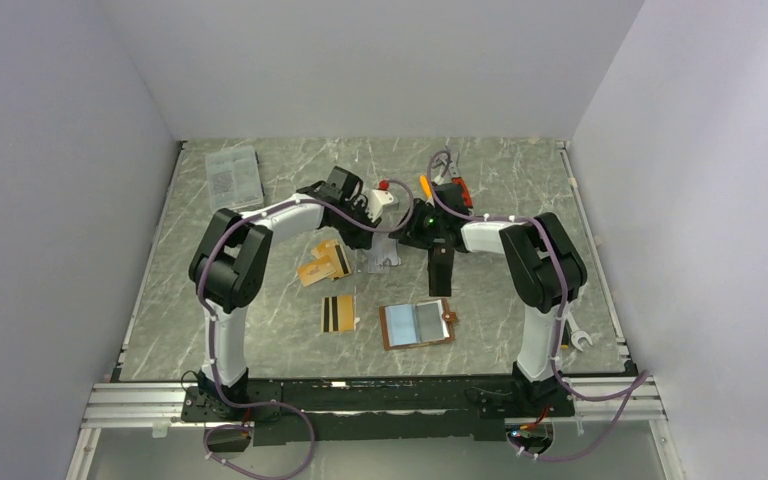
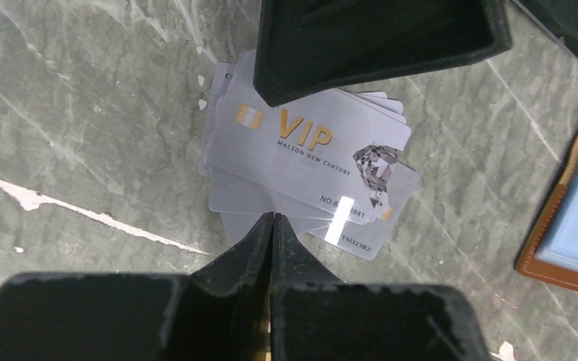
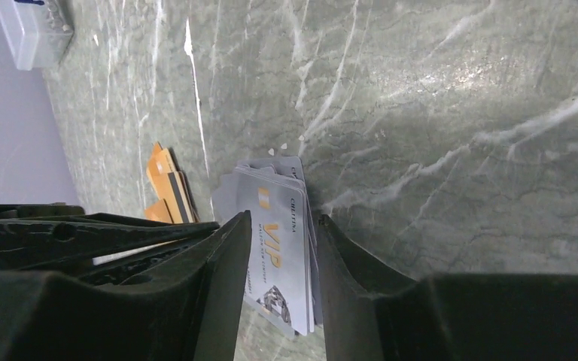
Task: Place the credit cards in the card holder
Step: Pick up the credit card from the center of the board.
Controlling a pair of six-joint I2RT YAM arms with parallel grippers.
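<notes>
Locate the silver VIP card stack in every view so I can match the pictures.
Top external: the silver VIP card stack lies at centre, just below where the arms meet, right of the orange cards.
Left wrist: mid-frame, fanned out, with the card holder at the right edge.
Right wrist: lower centre, with the orange cards to its left.
Shared landmarks: the orange cards link top and right wrist. The card holder links top and left wrist.

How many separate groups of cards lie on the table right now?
3: a silver VIP stack mid-table, orange-gold cards left of it, and a gold black-striped card toward the near edge. Stacked cards may hide more.
</notes>
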